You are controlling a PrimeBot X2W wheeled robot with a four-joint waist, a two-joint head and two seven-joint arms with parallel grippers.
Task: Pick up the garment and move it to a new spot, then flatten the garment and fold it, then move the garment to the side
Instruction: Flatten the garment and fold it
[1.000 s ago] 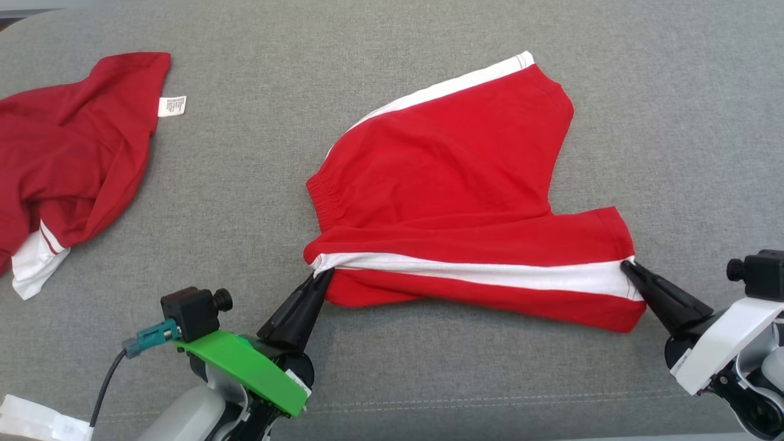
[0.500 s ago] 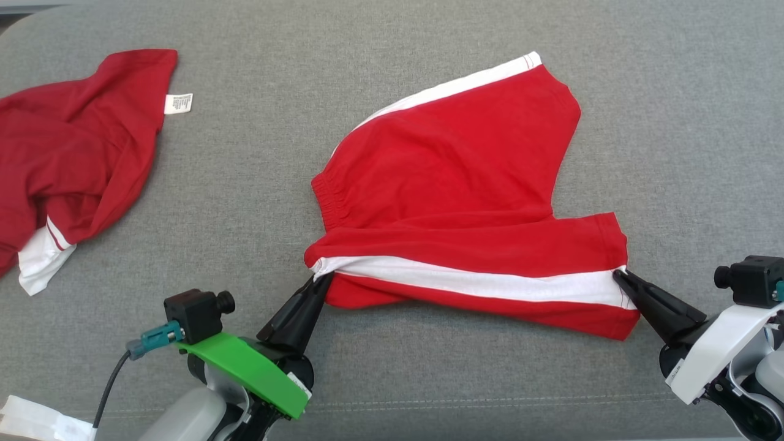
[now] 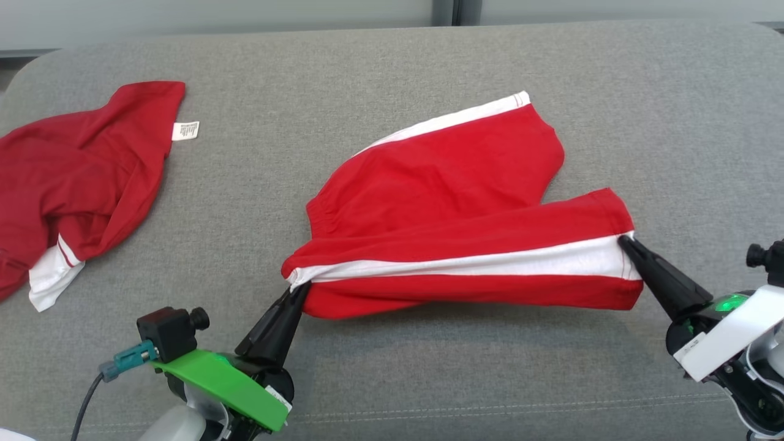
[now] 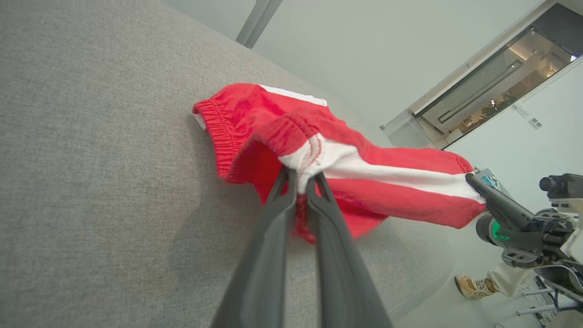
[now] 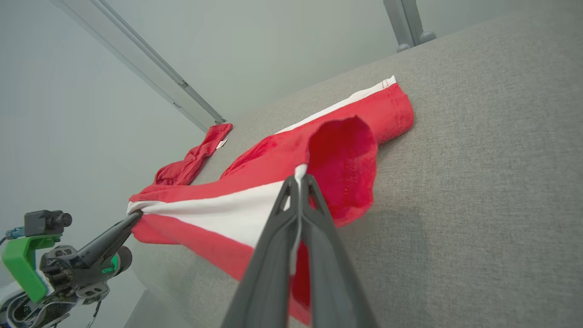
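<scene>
In the head view, a pair of red shorts (image 3: pixel 453 177) with a white side stripe lies in the middle of a grey upholstered cushion (image 3: pixel 429 61). Its near edge is stretched taut between the two grippers. The left gripper (image 3: pixel 299 287) has its jaws pinched on the white stripe at the waistband corner, at the shorts' near left. The right gripper (image 3: pixel 622 239) has its jaws pinched on the same stripe at the leg hem, at the near right. The far leg rests on the cushion and angles away to the right. At the far left lies a second, darker red garment (image 3: pixel 79 177) with a white cuff. A small white care label (image 3: pixel 185 131) sticks out of its edge, but the print on it is too small to read. A green bracket (image 3: pixel 223 387) carries the left wrist's camera.

In the left wrist view, the left gripper (image 4: pixel 300 176) is clamped on bunched white fabric beside the gathered elastic waistband. The shorts (image 4: pixel 401 196) run off to the right gripper (image 4: pixel 470 178), and their near edge is lifted clear of the cushion. A person's tan shoe (image 4: pixel 471 286) stands on the floor at the lower right.

In the right wrist view, the right gripper (image 5: pixel 299 178) is closed on the white hem edge, with the leg opening gaping just beyond it. The left gripper (image 5: pixel 136 214) holds the far end of the stripe. The darker garment (image 5: pixel 189 164) lies beyond, and its label (image 5: pixel 222 144) is unreadable.
</scene>
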